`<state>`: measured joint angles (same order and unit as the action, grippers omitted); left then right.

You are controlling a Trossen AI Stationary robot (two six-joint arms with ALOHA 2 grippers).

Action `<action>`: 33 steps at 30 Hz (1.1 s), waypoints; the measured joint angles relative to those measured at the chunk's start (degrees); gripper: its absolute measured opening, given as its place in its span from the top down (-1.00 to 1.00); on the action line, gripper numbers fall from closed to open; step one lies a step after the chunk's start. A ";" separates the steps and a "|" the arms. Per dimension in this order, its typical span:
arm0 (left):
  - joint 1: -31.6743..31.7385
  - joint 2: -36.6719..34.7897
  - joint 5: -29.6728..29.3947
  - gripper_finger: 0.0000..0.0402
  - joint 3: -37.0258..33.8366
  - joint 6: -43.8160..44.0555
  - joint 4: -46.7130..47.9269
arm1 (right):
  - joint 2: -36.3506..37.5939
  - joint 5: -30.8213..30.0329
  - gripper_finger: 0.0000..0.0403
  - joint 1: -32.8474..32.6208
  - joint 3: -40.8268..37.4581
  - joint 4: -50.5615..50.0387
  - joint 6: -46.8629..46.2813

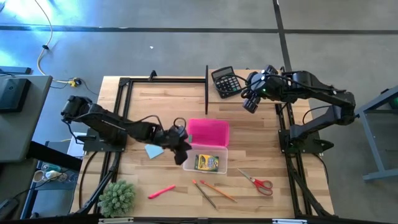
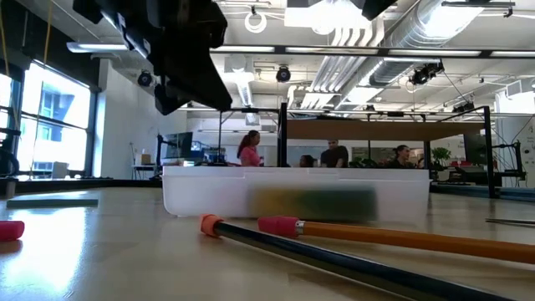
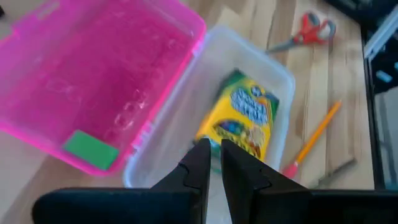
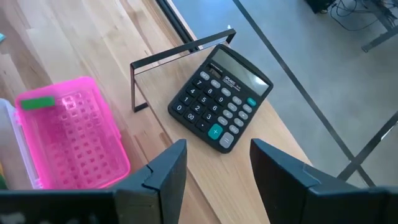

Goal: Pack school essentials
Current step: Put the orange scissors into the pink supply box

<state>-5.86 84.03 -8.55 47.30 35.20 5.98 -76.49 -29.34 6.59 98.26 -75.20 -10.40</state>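
Observation:
A clear box (image 1: 219, 153) stands mid-table with its pink lid (image 1: 208, 132) folded open on the far side. The yellow-green crayon box (image 1: 206, 163) lies inside it and also shows in the left wrist view (image 3: 245, 115). The tiny green eraser (image 3: 91, 149) lies in the lid. My left gripper (image 1: 181, 147) hovers above the box's left end (image 3: 212, 155), shut but for a slit, and empty. The light-blue pad (image 1: 153, 150) lies beside it. The pen (image 1: 161, 191), pencils (image 1: 212, 190) and scissors (image 1: 259, 183) lie near the front. My right gripper (image 1: 251, 101) is open and raised by the calculator (image 1: 226, 81).
The spiky green plant ball (image 1: 118, 196) sits at the front left corner. A black metal frame (image 1: 206, 87) stands on the far part of the table, left of the calculator. In the low view the pencils (image 2: 376, 238) lie in front of the box (image 2: 292, 196).

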 joint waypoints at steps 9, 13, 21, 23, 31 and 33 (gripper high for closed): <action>0.51 -0.06 -5.93 0.89 0.02 -3.86 0.00 | -0.02 1.64 0.17 0.00 0.00 0.00 -1.11; 2.72 -0.05 -5.53 0.83 0.01 -5.50 -0.04 | -0.01 5.84 0.17 0.02 0.01 0.00 -1.56; 6.27 -0.07 -3.83 0.47 0.01 -15.63 -0.05 | -0.02 8.39 0.17 0.02 0.02 0.00 -1.32; 7.11 -0.04 -3.66 0.37 0.04 -19.54 -0.25 | -0.02 8.32 0.17 0.18 0.02 0.00 -1.19; 13.27 0.26 5.66 0.19 0.04 -29.54 -0.39 | -0.07 7.90 0.17 0.28 -1.50 0.12 -1.13; 15.08 0.89 8.30 0.21 0.04 -30.94 -0.33 | -0.04 7.87 0.17 0.28 -3.03 0.74 -0.02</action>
<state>9.22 84.92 -0.25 47.33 4.26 5.65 -76.53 -21.47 6.87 95.23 -74.46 -10.43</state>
